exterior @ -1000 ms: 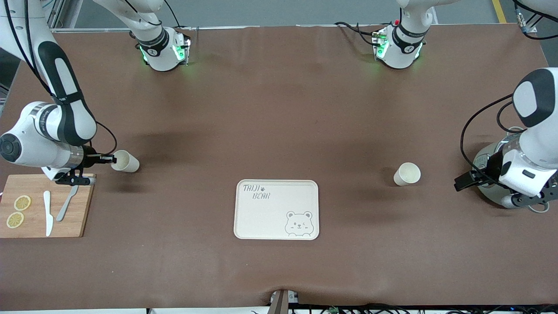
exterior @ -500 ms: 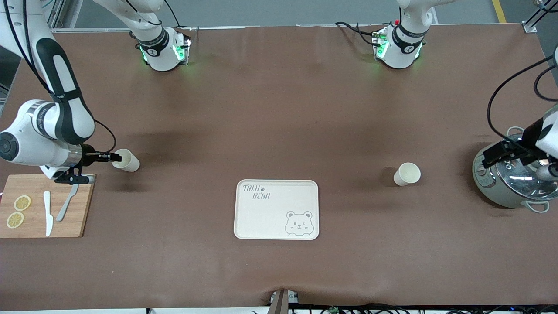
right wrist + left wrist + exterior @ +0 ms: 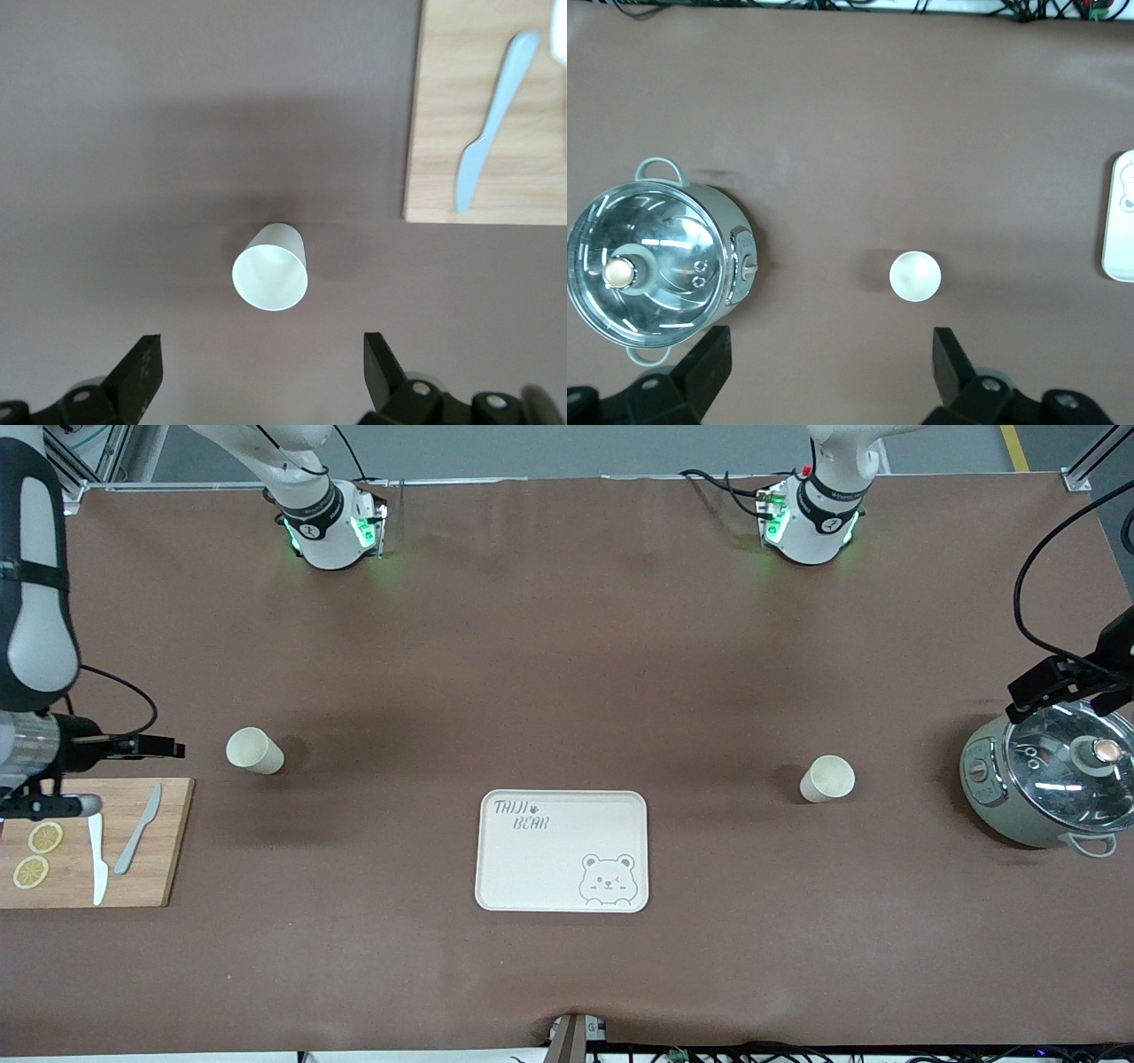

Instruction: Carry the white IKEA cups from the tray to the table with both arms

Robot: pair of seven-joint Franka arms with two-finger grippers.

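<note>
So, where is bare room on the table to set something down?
Bare cloth lies between the two cups, above the tray. The tray is bare too. Crowded: the board end and the cooker end.

Bare table [image 3: 567, 646] around tray [image 3: 532, 868]

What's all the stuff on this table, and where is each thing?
Cups: two, cream-white, upright on the cloth; one toward the right arm's end, one toward the left arm's end.
Tray: one, cream, bear print, between the cups and nearer the front camera.
Cutting board: one, wooden, at the right arm's end.
Knives: two, pale, on the board.
Lemon slices: two, yellow, on the board.
Cooker: one, grey-green, glass lid, at the left arm's end.
Right hand: black, open, beside its cup.
Left hand: black, open, above the cooker.
</note>
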